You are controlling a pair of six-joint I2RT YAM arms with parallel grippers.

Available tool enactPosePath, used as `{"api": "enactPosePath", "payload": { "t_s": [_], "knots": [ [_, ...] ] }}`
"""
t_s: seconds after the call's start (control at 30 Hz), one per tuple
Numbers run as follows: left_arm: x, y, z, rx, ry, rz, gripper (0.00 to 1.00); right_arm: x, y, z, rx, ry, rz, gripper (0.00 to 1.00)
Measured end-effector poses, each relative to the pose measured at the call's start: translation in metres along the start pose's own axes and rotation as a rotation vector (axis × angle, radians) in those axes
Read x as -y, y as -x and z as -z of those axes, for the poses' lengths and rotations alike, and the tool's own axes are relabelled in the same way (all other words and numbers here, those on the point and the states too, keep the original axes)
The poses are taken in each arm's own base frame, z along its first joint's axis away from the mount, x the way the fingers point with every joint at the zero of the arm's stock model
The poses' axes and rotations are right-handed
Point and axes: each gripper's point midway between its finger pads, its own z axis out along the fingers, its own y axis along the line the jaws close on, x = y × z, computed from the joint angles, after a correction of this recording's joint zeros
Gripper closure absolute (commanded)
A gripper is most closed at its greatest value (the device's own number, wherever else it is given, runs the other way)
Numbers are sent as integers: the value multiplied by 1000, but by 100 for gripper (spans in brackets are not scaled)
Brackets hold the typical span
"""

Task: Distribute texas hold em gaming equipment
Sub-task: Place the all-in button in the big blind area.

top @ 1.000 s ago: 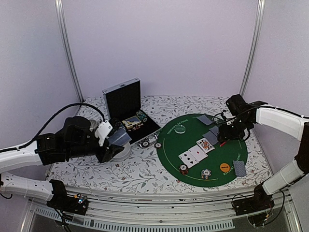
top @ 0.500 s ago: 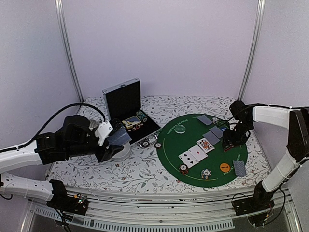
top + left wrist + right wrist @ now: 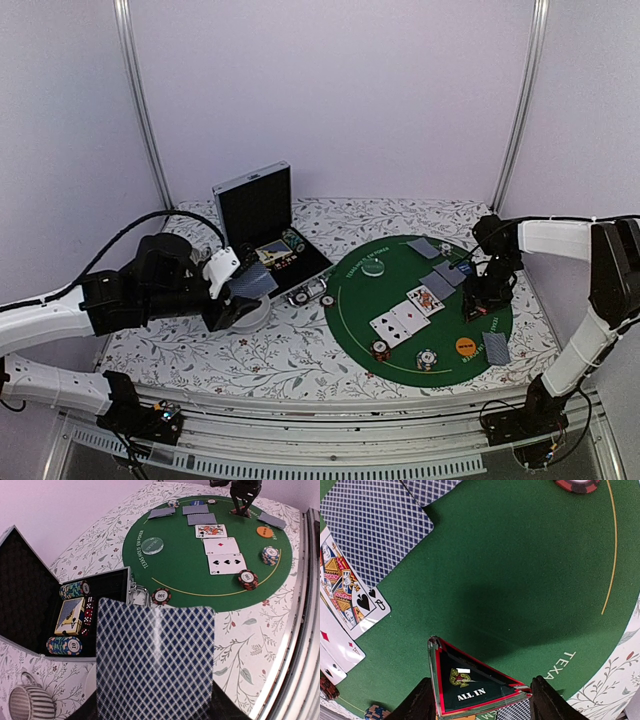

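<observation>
Your left gripper (image 3: 243, 300) is pinching a deck of playing cards (image 3: 155, 660) with a blue diamond back. It is holding the deck upright, with the back turned toward the wrist camera. The gripper is hovering over the flowered tablecloth (image 3: 290, 355) on the left side, near the open black case (image 3: 25, 580).

Your right gripper (image 3: 479, 702) is standing low over the right part of the round green mat (image 3: 355, 310). Its jaws are squeezing the black red-edged "ALL IN" triangle (image 3: 470, 680) between them. The triangle is leaning a little, and I cannot tell if it is touching the felt.

In the middle of the mat three face-up cards are lying in a row: the queen of spades (image 3: 210, 530), a diamonds card (image 3: 220, 545) and a spades card (image 3: 226, 563). Face-down cards (image 3: 201, 519) are lying on the far side of the mat, and one more (image 3: 272, 520) is lying near the right edge, just beside the orange disc (image 3: 264, 531). Two chip stacks (image 3: 270, 555) are sitting on the near part of the mat, and a single chip (image 3: 161, 596) is lying at its left edge. A clear disc (image 3: 151, 545) is resting on the left part.

Inside the case, more chips (image 3: 75, 588), a deck box (image 3: 70, 615) and red dice (image 3: 89, 615) are lying together. The grey ribbed mug (image 3: 27, 702) is standing to the left of the case.
</observation>
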Motion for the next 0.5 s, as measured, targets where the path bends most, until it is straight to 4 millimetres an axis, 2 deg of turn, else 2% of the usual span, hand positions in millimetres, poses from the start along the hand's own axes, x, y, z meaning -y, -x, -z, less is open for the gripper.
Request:
{"api": "enactPosePath", "payload": {
  "t_s": [0.13, 0.2, 0.23, 0.3, 0.37, 0.5],
  "knots": [
    [1, 1, -2, 0, -9, 1, 48, 2, 1, -1, 3, -12, 0, 47],
    [2, 1, -2, 0, -14, 1, 48, 2, 3, -1, 9, -13, 3, 41],
    [2, 1, -3, 1, -15, 1, 48, 2, 4, -2, 11, -14, 4, 35],
    [3, 2, -3, 1, -20, 1, 48, 2, 5, -2, 15, -14, 10, 15],
    [4, 2, -3, 2, -28, 1, 48, 2, 5, -3, 15, -14, 10, 0],
    [13, 0, -8, -11, -75, 8, 49, 2, 9, 0, 22, -18, 27, 1]
  ]
}}
